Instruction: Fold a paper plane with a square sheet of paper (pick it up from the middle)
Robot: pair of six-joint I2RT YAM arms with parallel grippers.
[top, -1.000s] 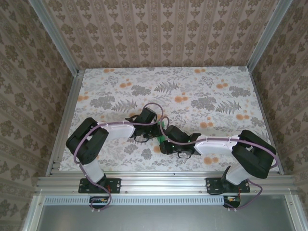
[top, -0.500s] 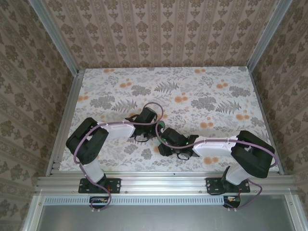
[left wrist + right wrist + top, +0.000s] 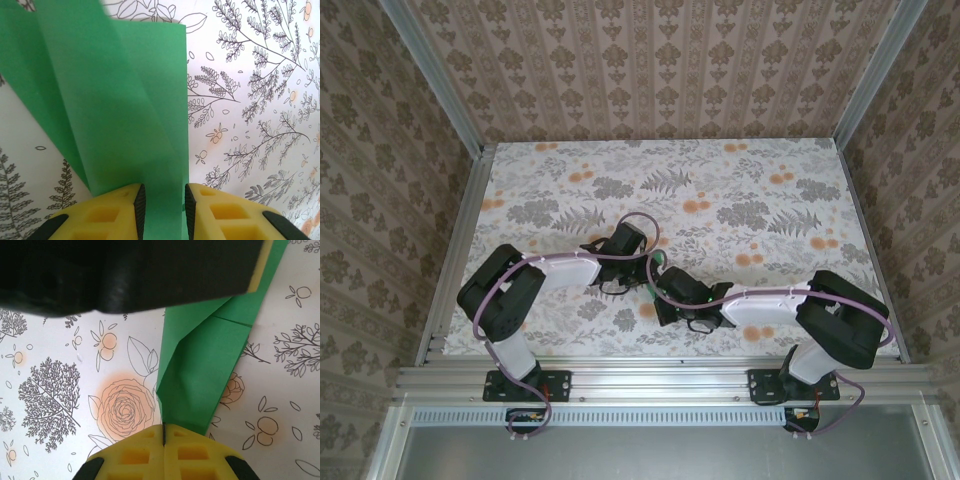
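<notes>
My left pincer [image 3: 161,207] is part open over the folded green paper [image 3: 115,100] (layered, creased); my right pincer [image 3: 163,437] pinches its corner.

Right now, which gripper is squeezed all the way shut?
The right gripper: its yellow fingers meet, pinching the green paper. The left gripper shows a gap.

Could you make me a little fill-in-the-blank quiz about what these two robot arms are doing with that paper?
1. The folded paper is bright ____.
2. The left gripper has the paper under its ____ fingers.
3. The right gripper is ____, pinching the paper's edge.
4. The table has a ____ print.

Missing words: green; yellow; shut; floral
</notes>
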